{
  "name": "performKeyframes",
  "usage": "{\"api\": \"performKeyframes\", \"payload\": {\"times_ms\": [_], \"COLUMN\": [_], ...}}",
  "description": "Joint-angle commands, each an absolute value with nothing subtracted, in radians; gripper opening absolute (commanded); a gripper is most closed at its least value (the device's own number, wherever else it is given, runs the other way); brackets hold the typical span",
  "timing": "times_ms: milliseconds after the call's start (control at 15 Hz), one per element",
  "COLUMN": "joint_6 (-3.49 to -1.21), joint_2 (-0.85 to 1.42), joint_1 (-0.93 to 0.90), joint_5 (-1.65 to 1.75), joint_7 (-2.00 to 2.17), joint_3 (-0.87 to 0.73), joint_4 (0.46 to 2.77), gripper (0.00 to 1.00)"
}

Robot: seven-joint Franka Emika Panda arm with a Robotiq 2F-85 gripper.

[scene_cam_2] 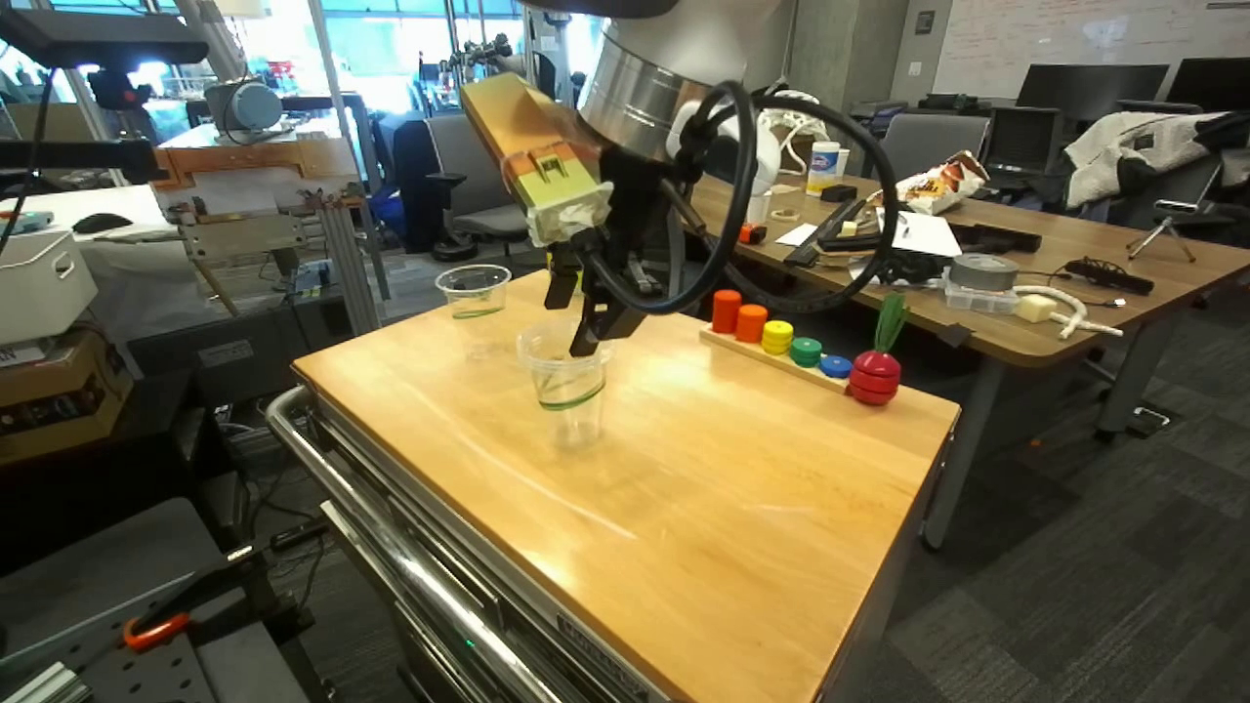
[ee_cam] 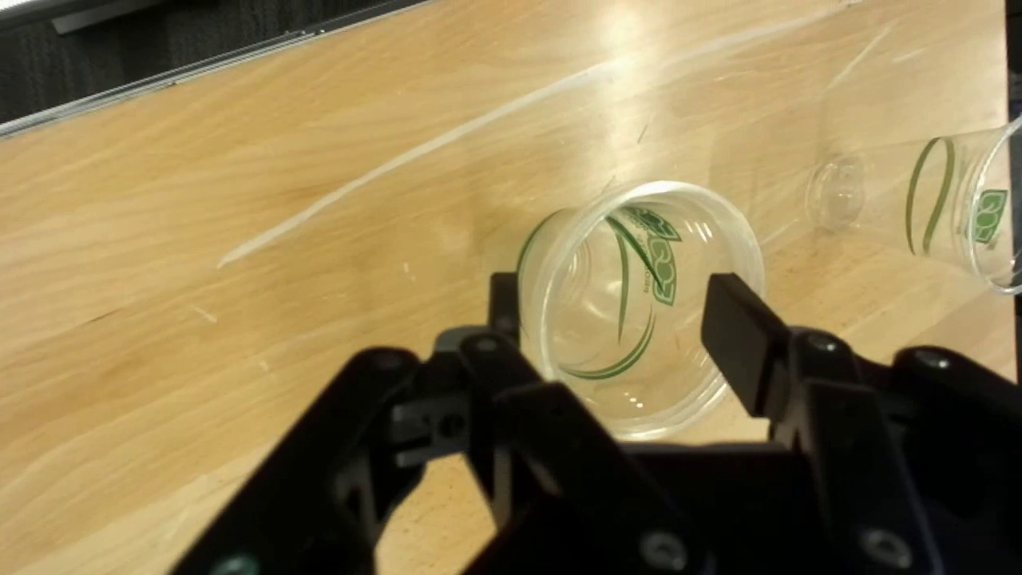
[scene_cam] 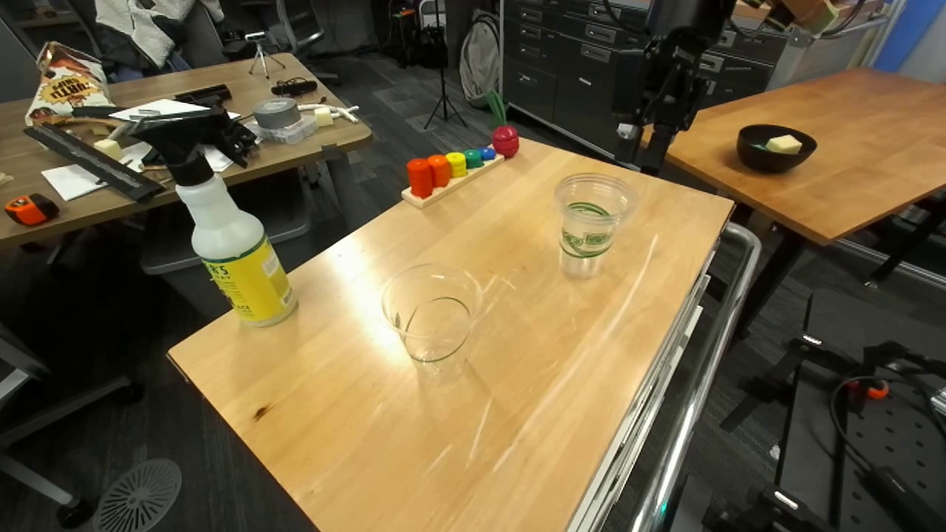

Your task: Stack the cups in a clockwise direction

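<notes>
Here, on the wooden worktop [scene_cam: 384, 458], the nested clear cups [scene_cam: 589, 230] stand upright with several rim lines showing; how many cups they are, I cannot count. In an exterior view, the single clear cup [scene_cam: 434, 325], also upright, is well apart from them, toward eight o'clock; the spray bottle [scene_cam: 247, 270] is at ten o'clock from this cup, and the toy with coloured rings [scene_cam: 455, 164] at twelve. The gripper [ee_cam: 613, 307] has its fingers [ee_cam: 738, 343] spread, and in the wrist view I see one at nine and one at three o'clock of the nested cups' rim. In an exterior view, where a black bowl [scene_cam: 770, 162] is on another table [scene_cam: 865, 166], the gripper is just beyond these cups toward one o'clock, with a small gap between.
</notes>
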State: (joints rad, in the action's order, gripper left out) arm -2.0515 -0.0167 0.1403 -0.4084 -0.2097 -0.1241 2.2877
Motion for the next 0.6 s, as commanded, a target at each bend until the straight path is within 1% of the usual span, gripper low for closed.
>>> {"api": "performKeyframes", "payload": {"times_ms": [0, 67, 133, 533], "joint_6": [-2.099, -2.123, -2.14, -2.264], "joint_2": [-0.037, -0.034, -0.029, 0.052], "joint_1": [0.128, 0.125, 0.124, 0.113], "joint_5": [-0.365, -0.35, -0.336, -0.293], "joint_7": [-0.206, -0.196, -0.189, -0.149], "joint_3": [-0.119, -0.116, -0.115, -0.097], "joint_4": [2.312, 2.317, 2.32, 2.311], "gripper": [0.93, 0.99, 1.0, 1.0]}}
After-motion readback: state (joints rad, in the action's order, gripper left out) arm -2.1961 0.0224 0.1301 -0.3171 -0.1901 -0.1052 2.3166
